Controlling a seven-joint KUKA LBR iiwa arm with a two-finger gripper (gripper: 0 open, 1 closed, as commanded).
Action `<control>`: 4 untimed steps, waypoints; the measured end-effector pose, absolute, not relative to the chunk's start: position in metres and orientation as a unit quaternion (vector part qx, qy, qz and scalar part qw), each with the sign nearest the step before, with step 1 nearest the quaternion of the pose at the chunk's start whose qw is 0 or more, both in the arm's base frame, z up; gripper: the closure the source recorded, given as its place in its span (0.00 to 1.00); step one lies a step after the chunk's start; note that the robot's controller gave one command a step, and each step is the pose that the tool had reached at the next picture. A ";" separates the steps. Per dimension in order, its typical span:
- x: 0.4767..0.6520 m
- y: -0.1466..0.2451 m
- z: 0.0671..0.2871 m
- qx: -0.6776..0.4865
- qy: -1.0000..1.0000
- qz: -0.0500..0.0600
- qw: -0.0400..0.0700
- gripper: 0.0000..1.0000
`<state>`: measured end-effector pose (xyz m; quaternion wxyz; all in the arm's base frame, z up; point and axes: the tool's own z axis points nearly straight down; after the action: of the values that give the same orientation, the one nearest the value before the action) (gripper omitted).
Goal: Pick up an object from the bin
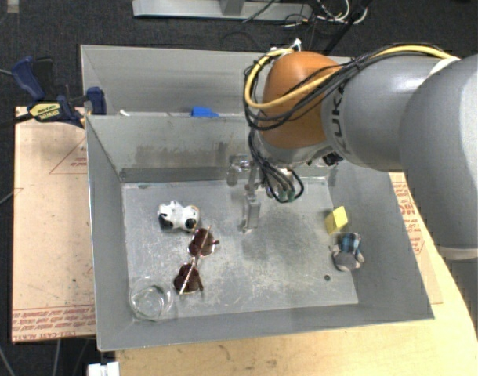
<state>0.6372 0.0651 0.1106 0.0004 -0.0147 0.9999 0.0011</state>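
Observation:
My gripper point(248, 210) hangs below the arm's wrist over the bare middle of the bin floor, near the back wall, with nothing seen in it. The nearest thing is a pair of dark red sunglasses point(195, 261), lying to the gripper's lower left. A small black and white toy cow point(179, 217) lies left of the gripper. A yellow block point(337, 219) sits to its right, and a small blue and grey object point(348, 254) rests just below that block.
A clear round glass piece point(149, 300) lies in the bin's front left corner. A blue object point(204, 113) shows at the top of the back wall. The arm covers the bin's back right part.

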 end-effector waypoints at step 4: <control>0.639 0.174 0.072 -0.005 1.000 0.001 0.002 1.00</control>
<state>0.6385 0.1739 0.0716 0.0019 -0.0045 1.0000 0.0013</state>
